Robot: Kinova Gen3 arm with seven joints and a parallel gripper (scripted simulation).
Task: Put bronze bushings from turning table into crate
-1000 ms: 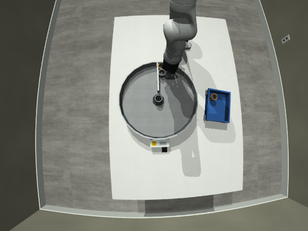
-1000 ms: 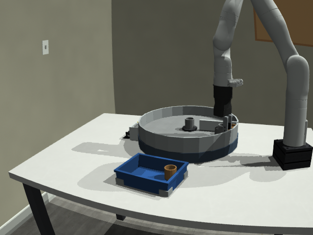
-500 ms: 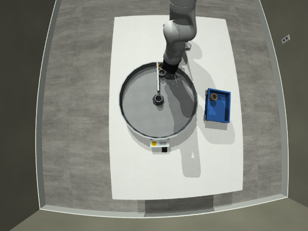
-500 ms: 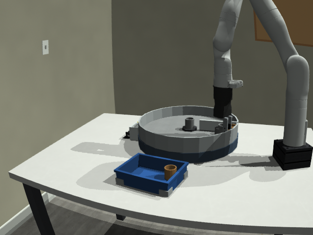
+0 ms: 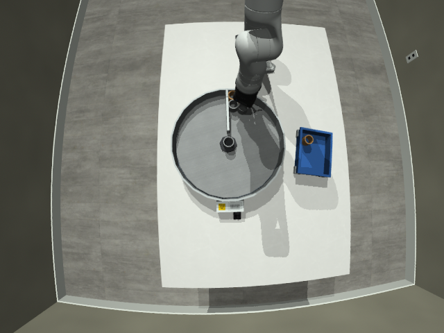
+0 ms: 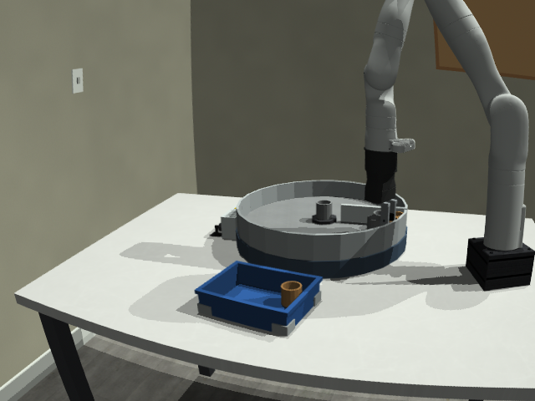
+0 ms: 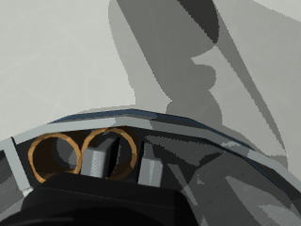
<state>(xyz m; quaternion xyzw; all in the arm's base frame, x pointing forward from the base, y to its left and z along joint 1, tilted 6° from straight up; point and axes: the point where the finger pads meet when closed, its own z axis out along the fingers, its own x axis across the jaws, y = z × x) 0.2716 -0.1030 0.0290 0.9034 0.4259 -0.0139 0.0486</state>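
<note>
Two hollow bronze bushings [image 5: 229, 95] [image 6: 399, 214] [image 7: 78, 152] sit side by side near the rim of the round grey turning table [image 5: 200, 172] [image 6: 302, 248] [image 7: 132, 122], with a grey steel bushing [image 5: 233, 104] [image 6: 372, 221] nearby. The black tool [image 5: 246, 103] [image 6: 389, 209] [image 7: 129, 153] is low over them, its fingers partway open and gripping nothing, one finger overlapping the right-hand bronze ring in the wrist view. Another bronze bushing [image 5: 308, 139] [image 6: 291, 294] stands upright in the blue rectangular crate [image 5: 315, 161] [image 6: 242, 302].
</note>
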